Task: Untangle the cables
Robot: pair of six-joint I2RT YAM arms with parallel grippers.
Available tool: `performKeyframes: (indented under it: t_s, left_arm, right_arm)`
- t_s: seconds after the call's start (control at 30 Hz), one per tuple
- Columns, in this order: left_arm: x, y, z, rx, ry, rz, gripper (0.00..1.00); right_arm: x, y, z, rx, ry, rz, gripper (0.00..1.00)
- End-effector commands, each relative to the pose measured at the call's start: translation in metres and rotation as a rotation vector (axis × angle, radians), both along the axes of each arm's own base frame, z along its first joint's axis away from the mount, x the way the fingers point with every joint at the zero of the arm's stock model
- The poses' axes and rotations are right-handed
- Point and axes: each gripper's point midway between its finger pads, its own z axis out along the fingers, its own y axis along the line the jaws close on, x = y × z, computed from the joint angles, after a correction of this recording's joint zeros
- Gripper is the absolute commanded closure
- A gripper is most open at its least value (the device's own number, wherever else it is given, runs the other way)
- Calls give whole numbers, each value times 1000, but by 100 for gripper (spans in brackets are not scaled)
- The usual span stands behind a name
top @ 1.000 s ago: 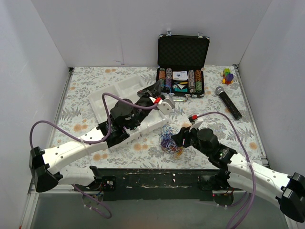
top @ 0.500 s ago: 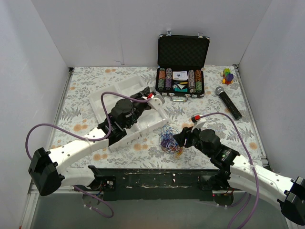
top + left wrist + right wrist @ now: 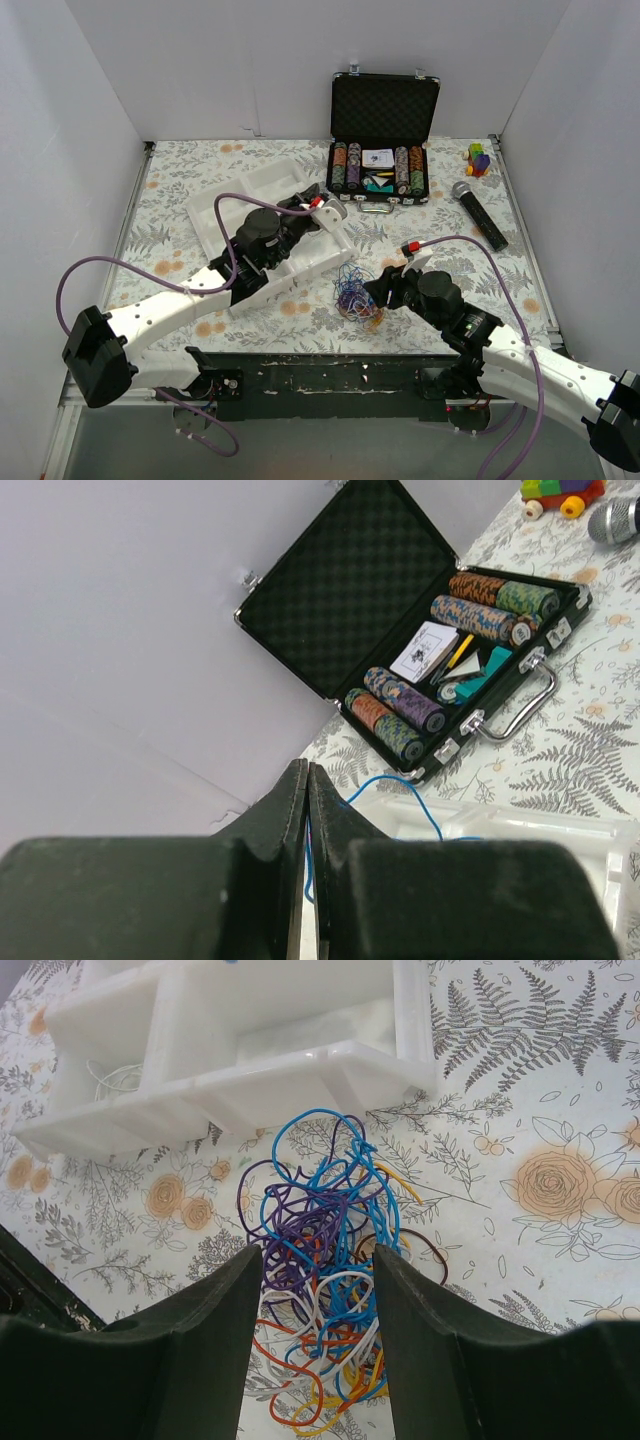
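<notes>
The cables form a fist-sized tangle [image 3: 350, 297] of blue, purple, orange, white and yellow wires on the flowered tablecloth, just in front of the white tray [image 3: 225, 205]. My right gripper [image 3: 372, 293] is open and low at the tangle. In the right wrist view its jaws stand on either side of the tangle [image 3: 322, 1260], with the gripper [image 3: 318, 1260] not closed on it. My left gripper [image 3: 303, 203] is over the tray. In the left wrist view the gripper [image 3: 307, 778] is shut on a thin blue cable [image 3: 390, 777] that loops over the tray [image 3: 530, 825].
An open black case of poker chips [image 3: 383, 150] stands at the back, close beyond the tray. A microphone [image 3: 478, 215] and a colourful toy [image 3: 479, 158] lie at the back right. White walls close in three sides.
My left gripper has moved lower, still above the tray's right end. The right arm has shifted only slightly at the tangle.
</notes>
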Motion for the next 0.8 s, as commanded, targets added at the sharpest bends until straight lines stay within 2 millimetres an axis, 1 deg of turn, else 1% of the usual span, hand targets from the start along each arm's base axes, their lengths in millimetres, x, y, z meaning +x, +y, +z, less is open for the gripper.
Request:
performKeyframes:
  t_s: [0.0, 0.17, 0.23, 0.27, 0.37, 0.5, 0.63, 0.77]
  left_arm:
    - [-10, 1, 48, -89, -108, -50, 100]
    - [-21, 3, 72, -148, -160, -93, 100]
    - [-26, 3, 78, -166, -171, -111, 100]
    - [-26, 2, 77, -163, -163, -117, 100]
    - [-24, 4, 70, -152, -135, -100, 100]
    - [-20, 7, 50, -118, -101, -72, 100]
    - [-17, 8, 26, -80, -56, -56, 100]
    - [-11, 9, 11, -67, -17, -24, 100]
  right_arm:
    - [4, 2, 9, 16, -24, -7, 44]
    - [4, 2, 9, 17, -24, -5, 44]
    - [4, 2, 9, 16, -24, -5, 44]
    - [4, 2, 9, 17, -23, -4, 44]
    - [4, 2, 9, 16, -22, -6, 44]
    - [4, 3, 10, 19, -21, -3, 44]
    - [4, 4, 12, 23, -22, -2, 44]
    - [4, 4, 12, 25, -20, 0, 44]
